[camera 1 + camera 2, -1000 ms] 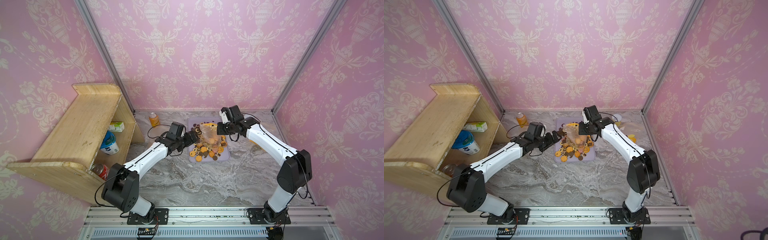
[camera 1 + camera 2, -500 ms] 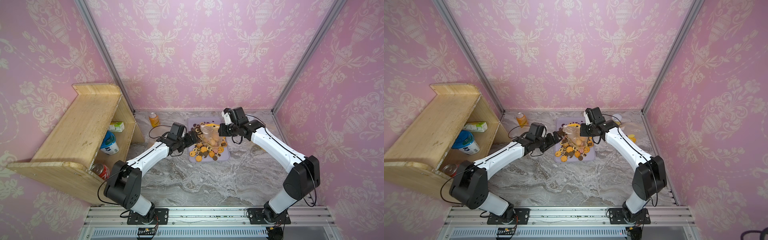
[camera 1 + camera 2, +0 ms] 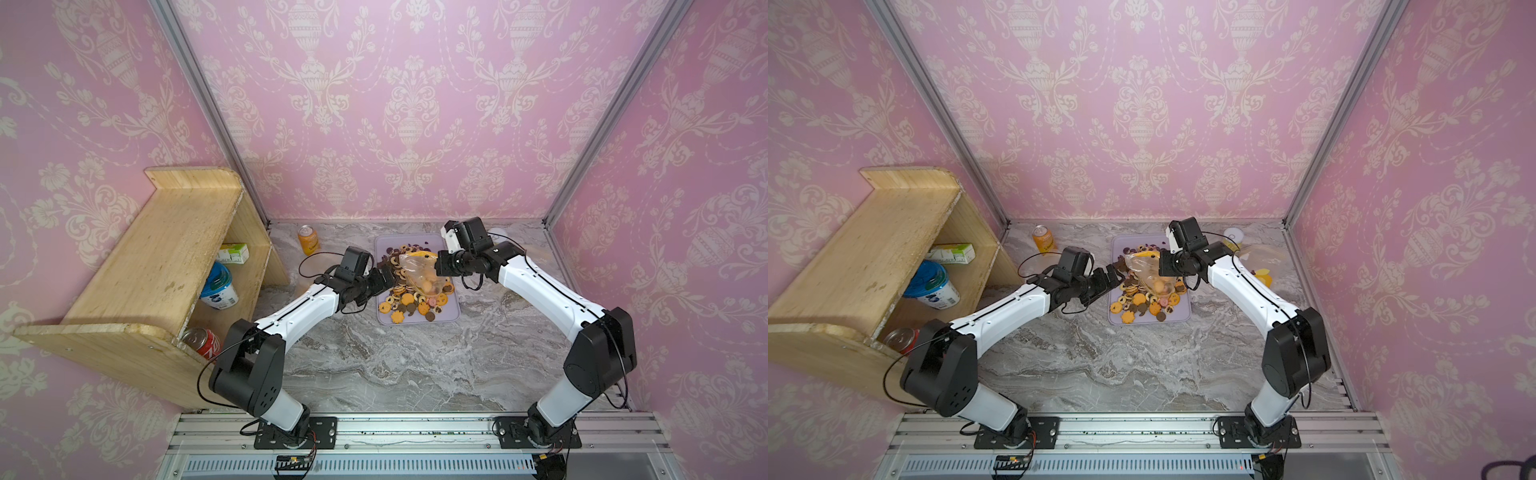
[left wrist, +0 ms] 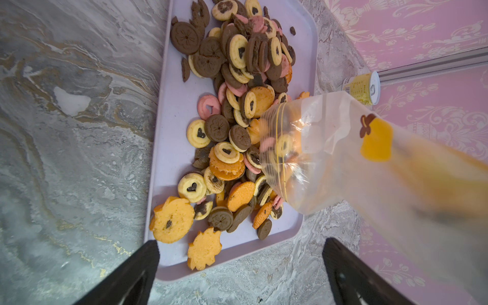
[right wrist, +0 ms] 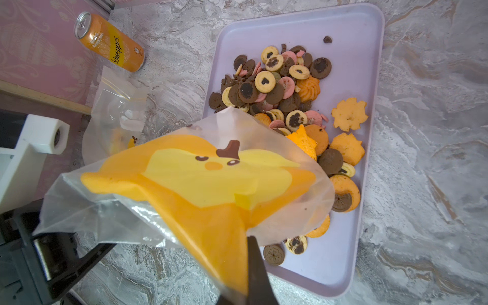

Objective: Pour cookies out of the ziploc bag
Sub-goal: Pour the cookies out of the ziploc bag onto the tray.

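Observation:
The ziploc bag (image 5: 200,179) is clear with a yellow cartoon face, and my right gripper (image 5: 245,277) is shut on its bottom end. It hangs tilted over the lavender tray (image 3: 451,313), with its open mouth (image 4: 277,148) low above the heap of cookies (image 4: 232,105). The cookies (image 3: 405,301) are brown, tan, orange and pink and lie spread across the tray. More show through the bag's clear wall. My left gripper (image 4: 240,244) is open and holds nothing, just off the tray's left edge, in both top views (image 3: 388,276) (image 3: 1115,276).
An orange soda can (image 3: 308,245) stands at the back left, with another clear bag (image 5: 116,116) lying near it. A wooden shelf (image 3: 158,257) on the left holds a tub, a carton and a red can. A yellow can (image 4: 361,88) lies by the back right corner.
My right arm has shifted slightly to the right, with the bag still held over the tray. The left arm has hardly moved.

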Available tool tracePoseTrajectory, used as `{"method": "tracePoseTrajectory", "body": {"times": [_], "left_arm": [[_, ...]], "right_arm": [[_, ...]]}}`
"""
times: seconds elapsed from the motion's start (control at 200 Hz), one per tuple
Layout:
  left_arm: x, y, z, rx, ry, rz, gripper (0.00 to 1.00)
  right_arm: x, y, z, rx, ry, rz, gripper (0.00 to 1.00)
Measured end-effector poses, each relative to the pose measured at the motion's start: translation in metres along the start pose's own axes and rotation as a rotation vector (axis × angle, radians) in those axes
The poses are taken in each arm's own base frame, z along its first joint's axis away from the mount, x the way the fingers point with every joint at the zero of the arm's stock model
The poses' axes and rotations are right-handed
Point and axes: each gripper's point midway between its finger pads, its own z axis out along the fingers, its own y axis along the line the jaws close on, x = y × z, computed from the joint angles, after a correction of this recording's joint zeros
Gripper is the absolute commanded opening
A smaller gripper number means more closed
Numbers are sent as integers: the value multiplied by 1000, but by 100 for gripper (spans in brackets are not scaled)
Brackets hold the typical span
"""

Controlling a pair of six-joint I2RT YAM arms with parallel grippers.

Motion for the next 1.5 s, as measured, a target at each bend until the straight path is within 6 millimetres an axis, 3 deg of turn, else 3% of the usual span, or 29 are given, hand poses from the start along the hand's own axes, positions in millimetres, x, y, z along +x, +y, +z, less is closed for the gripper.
{"method": "tracePoseTrajectory", "body": {"times": [0.23,0.465,0.771,0.861,0.996,1.076,1.161,1.381,1.496], "left_arm": [[0,2,3,-4,3,-2,99],[0,2,3,-3,3,-2,99],[1,3,4,-6,5,-3,99],[1,3,4,-7,5,-3,99],[1,2,4,-6,6,-3,99],[1,2,4,-6,6,-3,99],[1,2,4,-6,6,-3,99],[1,3,4,-7,6,-3,99],[1,3,4,-7,6,-4,99]], "right_arm": [[-4,3,-11,-5,-21,4,0],[8,-2,1,3,21,9,0],[-11,6,-24,6,-32,-2,0],[-6,8,-15,1,-25,-10,0],[18,10,16,9,60,-24,0],[28,10,20,18,90,-29,0],[24,11,10,22,76,-34,0],[-10,25,-38,0,-57,-49,0],[-13,27,-42,-11,-84,-52,0]]}}
